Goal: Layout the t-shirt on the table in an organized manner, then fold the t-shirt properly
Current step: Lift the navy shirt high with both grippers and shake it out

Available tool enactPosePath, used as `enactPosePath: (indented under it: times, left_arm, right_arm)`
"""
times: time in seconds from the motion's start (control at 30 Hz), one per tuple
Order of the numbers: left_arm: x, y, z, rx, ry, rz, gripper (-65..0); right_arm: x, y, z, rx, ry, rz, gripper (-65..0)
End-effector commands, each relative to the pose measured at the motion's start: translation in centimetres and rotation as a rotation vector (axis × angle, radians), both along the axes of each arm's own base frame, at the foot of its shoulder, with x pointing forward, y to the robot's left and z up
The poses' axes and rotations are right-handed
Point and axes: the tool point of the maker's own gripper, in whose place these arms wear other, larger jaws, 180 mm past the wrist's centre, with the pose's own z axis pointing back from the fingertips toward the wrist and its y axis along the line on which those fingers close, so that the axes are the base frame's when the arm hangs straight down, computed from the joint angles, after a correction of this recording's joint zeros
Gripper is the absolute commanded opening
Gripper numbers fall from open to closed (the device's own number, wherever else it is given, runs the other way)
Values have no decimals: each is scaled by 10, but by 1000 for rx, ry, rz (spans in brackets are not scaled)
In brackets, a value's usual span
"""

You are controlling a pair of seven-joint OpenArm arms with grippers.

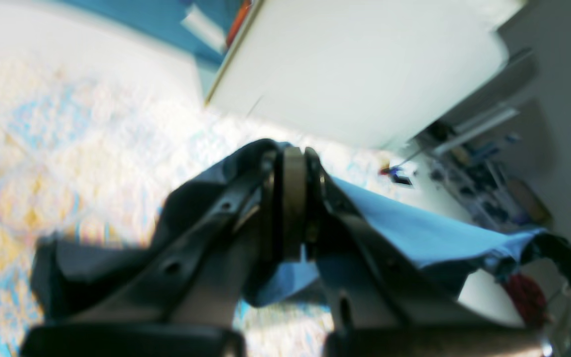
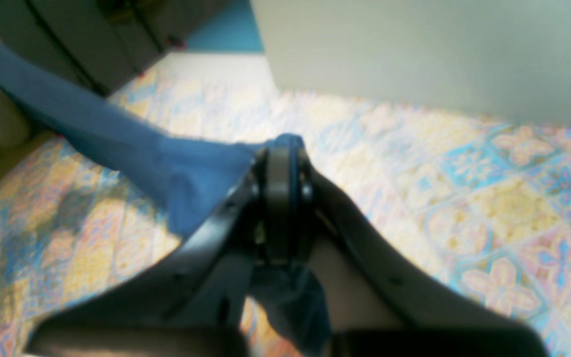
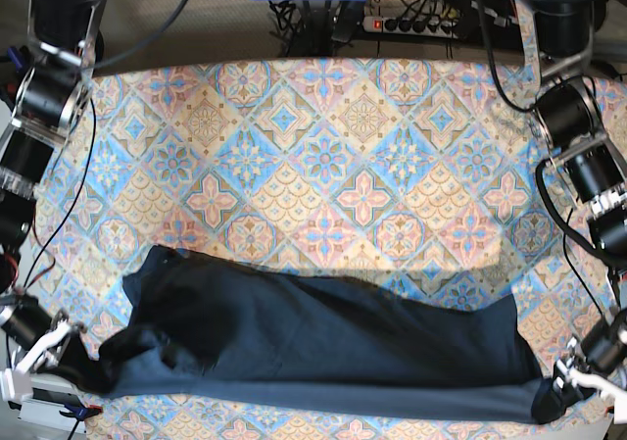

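A: The t-shirt (image 3: 323,337) stretches in a wide dark band across the near part of the table (image 3: 323,166), from one bottom corner of the base view to the other.

B: And the arms?

A: The left gripper (image 1: 293,208) is clamped on the cloth; both of its jaws press together with blue fabric bunched around them. In the base view it sits at the lower right, at the shirt's corner (image 3: 549,396).

B: The right one?

A: The right gripper (image 2: 280,198) is pinched closed on the shirt too, with fabric running away from it towards the other arm and a fold hanging below. In the base view it is at the lower left.

B: Is the cloth flat?

A: No, it hangs from its near edge, held up between the two grippers. It is bunched and wrinkled near the left end, and a lighter strip runs along the near edge. Both wrist views are blurred.
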Motion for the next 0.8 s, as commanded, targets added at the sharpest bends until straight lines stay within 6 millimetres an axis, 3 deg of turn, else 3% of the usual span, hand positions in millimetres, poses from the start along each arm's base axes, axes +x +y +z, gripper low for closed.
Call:
enactPosePath:
  times: [0.0,0.13,0.23,0.37,0.43,0.5,0.57,0.67,0.77]
  left_arm:
    - [7,4,32,-11,-69,11,-649]
    - [43,4,62,-81,-103,40,-649]
    - [58,1,88,-108,-129,50,-649]
    - [57,1,151,-121,-243,50,-649]
    - [54,2,171,-124,-280,51,-649]
    - [55,-2,169,-102,-267,43,-649]
    - [58,-12,164,-43,-246,29,-650]
    - [53,12,174,-90,-292,89,-650]
    - [53,5,164,-54,-241,56,-650]
  right_arm:
    - [8,-2,53,32,-126,8,-650]
    - [36,7,110,48,-207,21,-650]
    - [46,9,146,5,-276,0,-650]
    - [42,7,195,-12,-372,-16,-650]
    - [38,7,213,-12,-408,-18,-650]
    - [36,6,225,-11,-430,-20,-650]
    - [39,4,222,-2,-417,-23,-650]
    - [40,3,221,2,-412,-25,-650]
    - [41,3,221,5,-411,-24,-650]
